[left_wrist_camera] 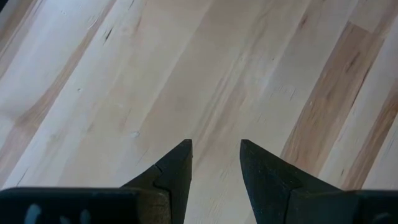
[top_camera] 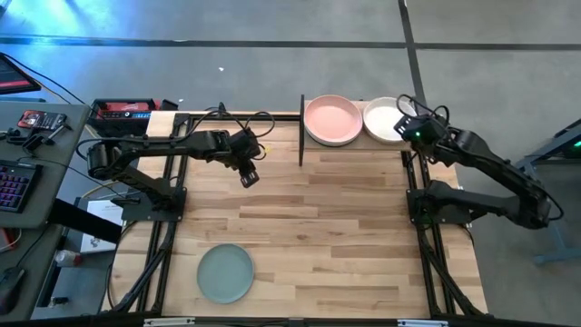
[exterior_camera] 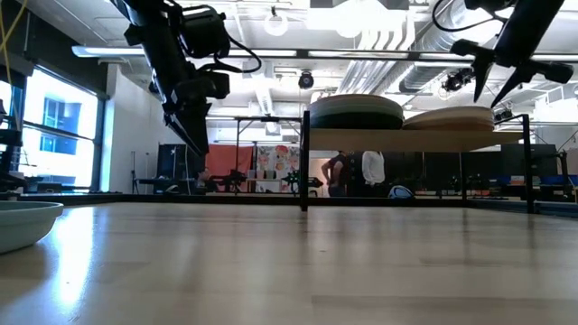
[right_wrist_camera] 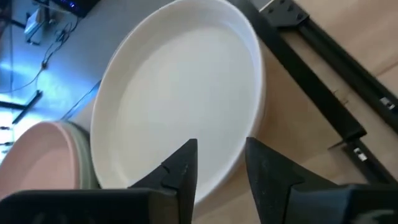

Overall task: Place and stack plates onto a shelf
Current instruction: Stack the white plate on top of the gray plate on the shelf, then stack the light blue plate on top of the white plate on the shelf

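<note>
Two claws parted and empty, right claw (right_wrist_camera: 217,163) over cream plate (right_wrist_camera: 180,87), left claw (left_wrist_camera: 214,163) over bare tabletop (left_wrist_camera: 186,74)

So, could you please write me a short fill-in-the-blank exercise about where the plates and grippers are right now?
1. The round matte pale green plate lies alone on the ____, near its front edge.
2. The top plate of the stack beside the cream plate on the small light-wood shelf is ____ in colour.
3. The ____ gripper hovers above the cream plate, fingers apart.
4. The left gripper holds ____.

Missing words: table; pink; right; nothing
</note>
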Motion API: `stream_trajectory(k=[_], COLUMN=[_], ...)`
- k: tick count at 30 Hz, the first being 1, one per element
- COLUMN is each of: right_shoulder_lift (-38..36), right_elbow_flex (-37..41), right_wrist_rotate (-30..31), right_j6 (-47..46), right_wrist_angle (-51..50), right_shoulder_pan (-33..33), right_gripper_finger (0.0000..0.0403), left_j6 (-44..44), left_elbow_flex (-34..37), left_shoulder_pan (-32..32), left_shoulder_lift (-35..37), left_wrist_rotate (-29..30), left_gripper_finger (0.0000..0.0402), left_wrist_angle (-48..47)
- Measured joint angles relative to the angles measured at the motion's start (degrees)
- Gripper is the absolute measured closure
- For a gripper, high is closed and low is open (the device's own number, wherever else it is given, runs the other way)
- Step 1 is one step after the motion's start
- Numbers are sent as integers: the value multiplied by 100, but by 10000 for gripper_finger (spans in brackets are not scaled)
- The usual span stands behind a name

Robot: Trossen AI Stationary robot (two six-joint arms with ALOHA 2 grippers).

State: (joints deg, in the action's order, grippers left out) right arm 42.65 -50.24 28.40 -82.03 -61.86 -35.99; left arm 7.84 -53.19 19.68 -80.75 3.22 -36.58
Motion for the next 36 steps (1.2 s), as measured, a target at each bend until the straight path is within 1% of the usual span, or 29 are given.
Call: stream_trajectory(k=[4,6,11,15,18,21,24,27,32,36], right_shoulder_lift=[-137,-208,-351,-291,-119,140,387,580,739,706], right_elbow_flex=[-2,-2,-2,-2,-4,-4,-4,-4,-4,-4], right_wrist_rotate=[-245,-470,-897,-592,-432,-515,-748,-809,-997,-958], right_j6=[81,153,468,778,861,858,858,858,851,859], right_wrist_angle=[6,6,282,765,898,895,857,834,807,902], right_shoulder_pan=[2,2,3,2,-2,-2,0,0,0,9], right_gripper_finger=[289,289,289,289,289,289,289,289,289,289], left_j6=[0,2,7,107,105,105,109,112,259,317], left_elbow_flex=[0,0,0,0,0,0,0,0,0,0], left_shoulder_pan=[0,0,2,-15,-64,-117,-156,-197,-225,-223], left_shoulder_lift=[0,0,-1,0,0,0,-1,0,-1,-1], left_wrist_rotate=[-7,-129,-425,-474,-472,-472,-468,-466,-461,-457], left_gripper_finger=[277,277,277,277,277,277,277,277,277,277], left_wrist_angle=[-9,-91,-648,-927,-1027,-1020,-1016,-1016,-1016,-1019])
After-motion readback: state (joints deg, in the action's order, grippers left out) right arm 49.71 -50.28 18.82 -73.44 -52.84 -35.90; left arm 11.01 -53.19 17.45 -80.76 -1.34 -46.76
